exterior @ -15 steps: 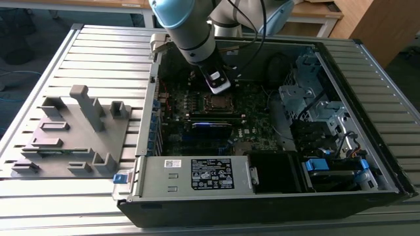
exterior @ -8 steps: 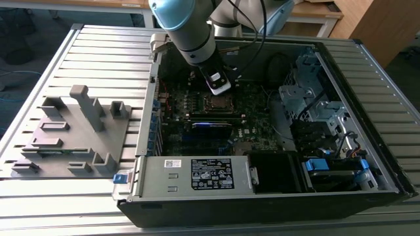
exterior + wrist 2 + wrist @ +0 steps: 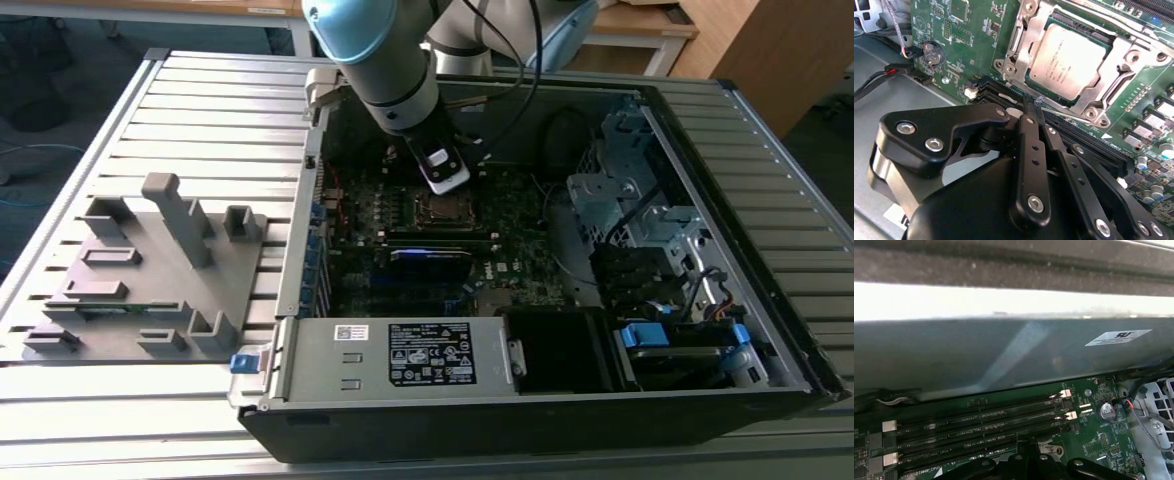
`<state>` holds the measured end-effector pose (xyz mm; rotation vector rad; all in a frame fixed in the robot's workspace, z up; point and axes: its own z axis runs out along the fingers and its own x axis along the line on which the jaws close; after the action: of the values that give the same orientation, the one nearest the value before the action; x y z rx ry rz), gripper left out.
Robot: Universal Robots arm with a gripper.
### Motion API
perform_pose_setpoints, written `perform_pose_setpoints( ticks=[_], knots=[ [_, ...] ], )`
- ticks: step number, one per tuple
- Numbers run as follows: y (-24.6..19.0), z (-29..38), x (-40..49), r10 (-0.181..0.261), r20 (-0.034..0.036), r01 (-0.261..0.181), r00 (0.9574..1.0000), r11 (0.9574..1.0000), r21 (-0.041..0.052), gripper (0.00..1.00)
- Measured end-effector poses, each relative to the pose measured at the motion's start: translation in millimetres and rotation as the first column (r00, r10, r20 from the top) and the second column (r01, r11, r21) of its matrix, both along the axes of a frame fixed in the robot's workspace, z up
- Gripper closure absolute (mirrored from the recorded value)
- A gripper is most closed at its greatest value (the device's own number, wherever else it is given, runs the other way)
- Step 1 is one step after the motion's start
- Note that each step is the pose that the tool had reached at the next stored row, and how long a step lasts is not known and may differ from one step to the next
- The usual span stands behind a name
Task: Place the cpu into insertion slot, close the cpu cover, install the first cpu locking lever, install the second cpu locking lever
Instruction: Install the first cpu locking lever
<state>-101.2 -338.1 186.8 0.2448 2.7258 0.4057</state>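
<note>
1. One robot arm hangs into the open computer case (image 3: pixel 747 395), which lies on the slatted desk (image 3: pixel 200 110). A grey fixture (image 3: pixel 147 270) stands on the desk towards its edge at the exterior view's left.
2. Gripper (image 3: pixel 1033 102): the black fingers are drawn together at their tips, low over the green motherboard (image 3: pixel 969 30) and just beside the insertion slot (image 3: pixel 419 210).
3. The cpu (image 3: pixel 1069 60) sits flat in the slot. Its silver top shows through the cut-out of the cpu cover (image 3: pixel 1021 47), which lies down over it.
4. A thin wire locking lever (image 3: pixel 1066 115) runs along the slot's edge nearest the gripper. Its end meets the fingertips, but I cannot tell whether they pinch it.
5. In the first wrist view, long memory slots (image 3: pixel 979 417) lie between the gripper and the grey case wall (image 3: pixel 1004 355).
</note>
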Motion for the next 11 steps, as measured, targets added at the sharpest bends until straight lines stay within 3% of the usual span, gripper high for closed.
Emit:
perform_pose_setpoints(
  ticks=[2, 3, 9, 10, 11],
  knots=[
    [0.0, 0.0, 0.0, 0.000, -0.0004, 0.000, 1.0000, 1.0000, 0.0001, 0.90],
    [0.0, -0.1, 0.2, 0.000, -0.0047, 0.000, 1.0000, 1.0000, -0.0005, 0.90],
    [0.0, -0.6, 0.7, 0.000, -0.0543, -0.001, 0.9985, 0.9998, -0.0190, 0.90],
    [0.0, -0.7, 0.7, -0.001, -0.0601, -0.001, 0.9982, 0.9998, -0.0214, 0.90],
    [-0.1, -0.6, 0.7, -0.001, -0.0604, -0.001, 0.9982, 0.9998, -0.0216, 0.90]
  ],
)
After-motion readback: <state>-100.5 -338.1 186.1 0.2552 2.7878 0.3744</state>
